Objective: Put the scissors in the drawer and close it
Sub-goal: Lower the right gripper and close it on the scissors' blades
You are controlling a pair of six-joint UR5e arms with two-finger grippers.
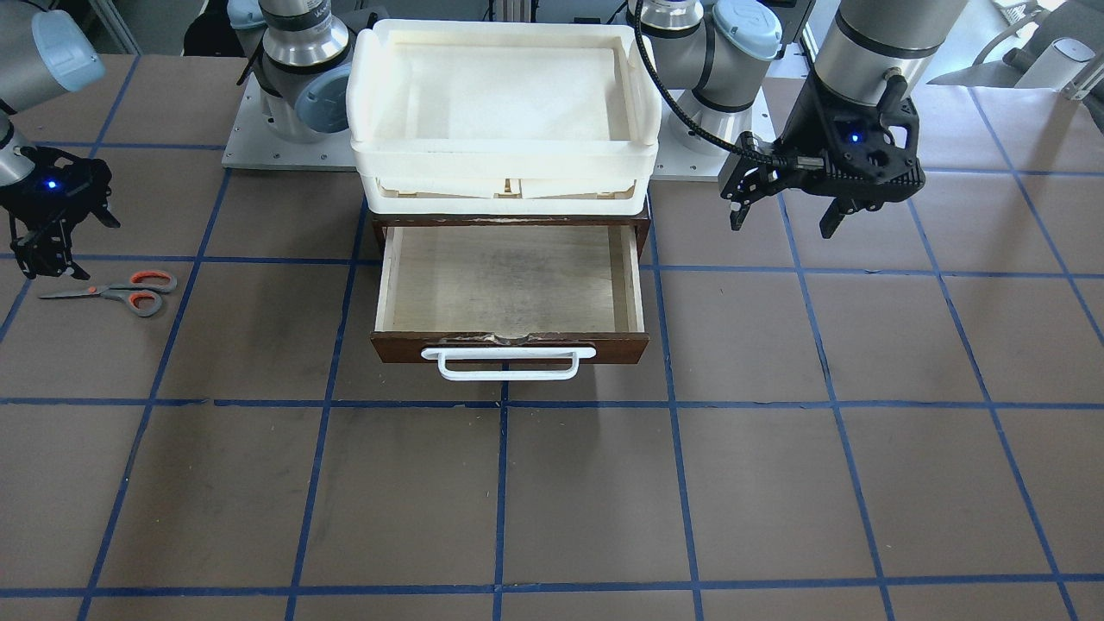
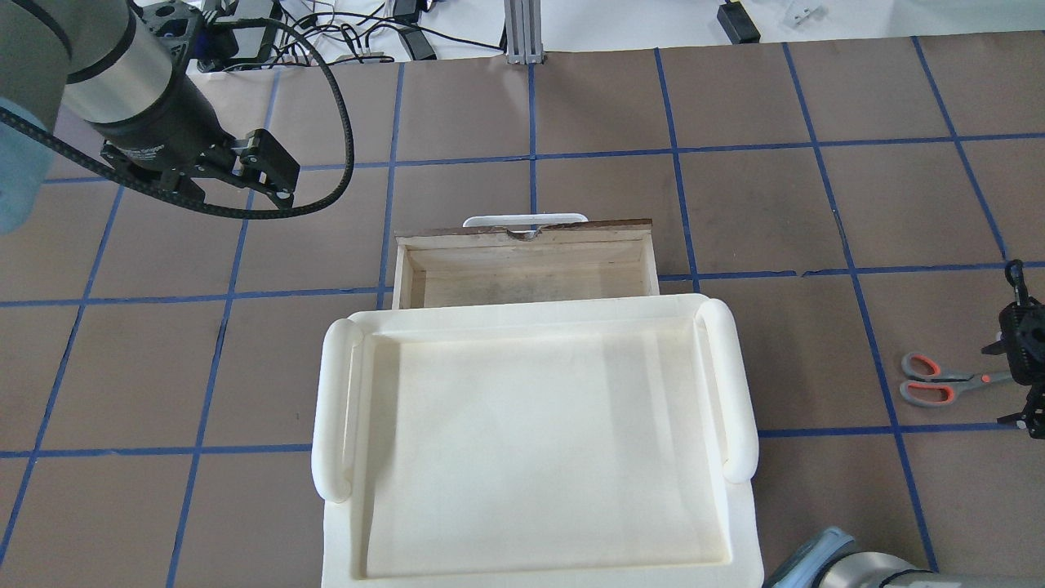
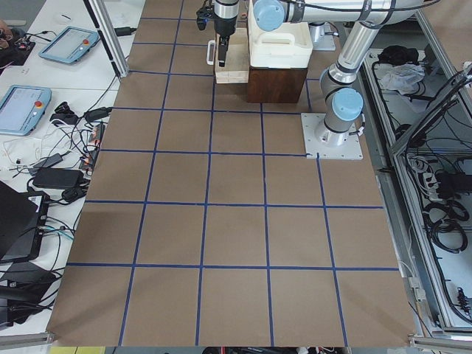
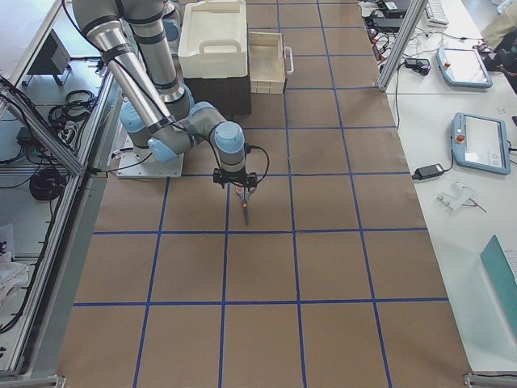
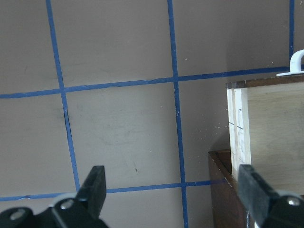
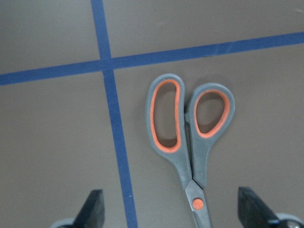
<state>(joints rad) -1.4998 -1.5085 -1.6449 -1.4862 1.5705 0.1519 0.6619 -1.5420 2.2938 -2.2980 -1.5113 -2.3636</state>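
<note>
The scissors [image 1: 112, 291] lie flat on the brown table, closed, with orange-red and grey loop handles; they also show in the overhead view [image 2: 939, 380] and the right wrist view [image 6: 190, 142]. My right gripper [image 1: 50, 272] is open and hovers above their blade end, one finger [image 6: 92, 206] on each side. The drawer [image 1: 509, 341] is pulled out and empty, with a dark brown front and a white bar handle [image 1: 509, 362]. My left gripper [image 1: 785, 220] is open and empty, above the table beside the drawer [image 5: 266, 128].
A stack of cream-white plastic trays [image 1: 504, 159] sits on the dark cabinet above the drawer and overhangs its back part in the overhead view [image 2: 531, 441]. Blue tape lines grid the table. The arm bases stand behind the cabinet.
</note>
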